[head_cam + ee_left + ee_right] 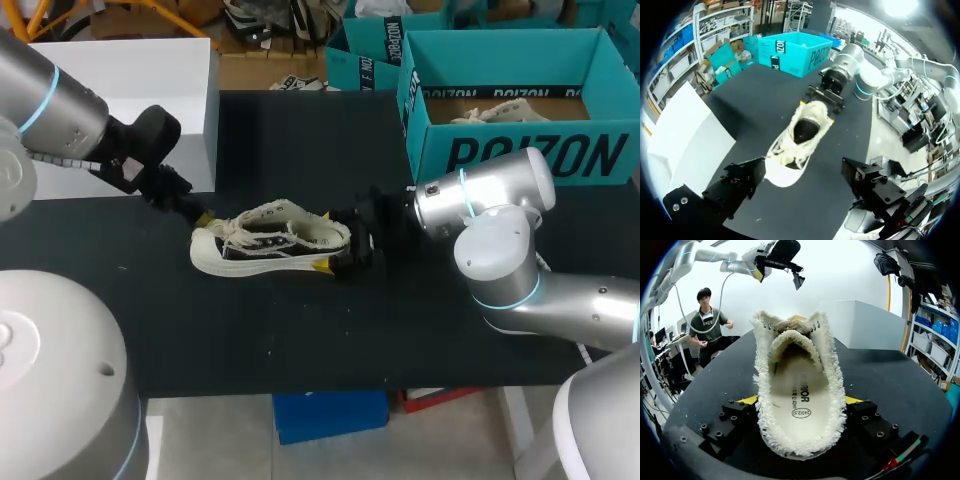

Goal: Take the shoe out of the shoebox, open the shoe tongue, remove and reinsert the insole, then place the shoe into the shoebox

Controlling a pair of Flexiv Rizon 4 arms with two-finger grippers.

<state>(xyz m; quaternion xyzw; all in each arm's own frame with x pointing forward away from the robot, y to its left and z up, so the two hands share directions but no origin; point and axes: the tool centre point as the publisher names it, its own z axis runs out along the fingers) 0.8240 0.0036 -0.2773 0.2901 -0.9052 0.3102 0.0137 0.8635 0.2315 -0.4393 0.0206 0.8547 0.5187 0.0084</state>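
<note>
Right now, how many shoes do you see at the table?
2. One shoe lies on the table, heel in the right gripper; another shoe sits in the teal shoebox, partly hidden.

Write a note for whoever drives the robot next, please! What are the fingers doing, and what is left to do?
Left gripper: fingers open, well above the shoe's toe, gripping nothing.
Right gripper: shut on the shoe's heel.
Shoe: upright on the black table, with the insole lying inside.
Shoebox: teal, open, at the table's back right.
Done: shoe is out of the shoebox.
Unclear: whether the insole has already been out and back.
Left: the insole step if needed, then the shoe goes into the shoebox.
</note>
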